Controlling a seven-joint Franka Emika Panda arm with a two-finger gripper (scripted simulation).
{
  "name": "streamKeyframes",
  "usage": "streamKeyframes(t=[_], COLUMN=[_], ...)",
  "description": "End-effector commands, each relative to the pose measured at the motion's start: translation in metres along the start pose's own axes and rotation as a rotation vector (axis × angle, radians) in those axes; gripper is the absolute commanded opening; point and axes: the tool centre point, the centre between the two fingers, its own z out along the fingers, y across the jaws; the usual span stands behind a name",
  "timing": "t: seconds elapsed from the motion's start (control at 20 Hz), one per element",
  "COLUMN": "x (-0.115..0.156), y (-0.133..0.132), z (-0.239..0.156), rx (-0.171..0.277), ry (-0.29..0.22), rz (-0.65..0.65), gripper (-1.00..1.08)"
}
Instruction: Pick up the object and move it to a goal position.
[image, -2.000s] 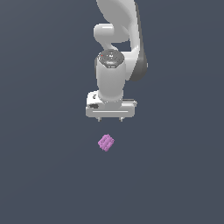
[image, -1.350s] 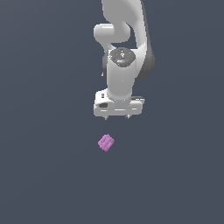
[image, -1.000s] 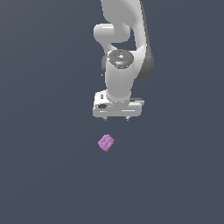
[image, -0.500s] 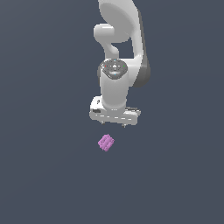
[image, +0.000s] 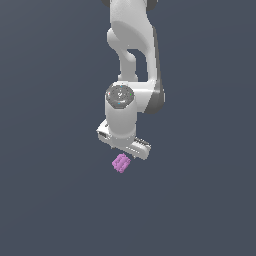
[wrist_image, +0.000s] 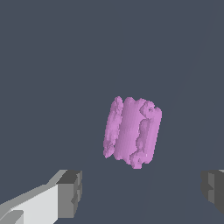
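Note:
The object (image: 120, 164) is a small pink-purple ridged block lying on the dark grey floor. My white gripper (image: 125, 151) hovers just above it, its body just short of the block's upper edge in the exterior view. In the wrist view the object (wrist_image: 132, 131) fills the middle. Two grey fingertips (wrist_image: 70, 194) stand wide apart in front of it, so the gripper (wrist_image: 142, 190) is open and holds nothing. The block lies beyond the fingertips, not between them.
A flat dark grey floor (image: 50, 200) spreads on all sides. The white arm (image: 132, 60) rises from the gripper toward the top of the exterior view.
The gripper has come down toward the block and twisted about its axis. The gap above the block has nearly closed. The block has not moved.

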Motion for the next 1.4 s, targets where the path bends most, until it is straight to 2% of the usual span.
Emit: streamKeyframes(t=[0.0, 0.5, 0.9, 1.35], x=[0.007, 0.022, 0.022, 0.022], y=[0.002, 0.008, 0.009, 0.009], z=[0.007, 0.022, 0.029, 0.07], rx=[0.001, 0.001, 0.001, 0.001], ry=[0.003, 0.009, 0.009, 0.009], rz=[0.065, 0.2, 0.204, 0.208], gripper=[1.0, 1.0, 1.0, 1.0])
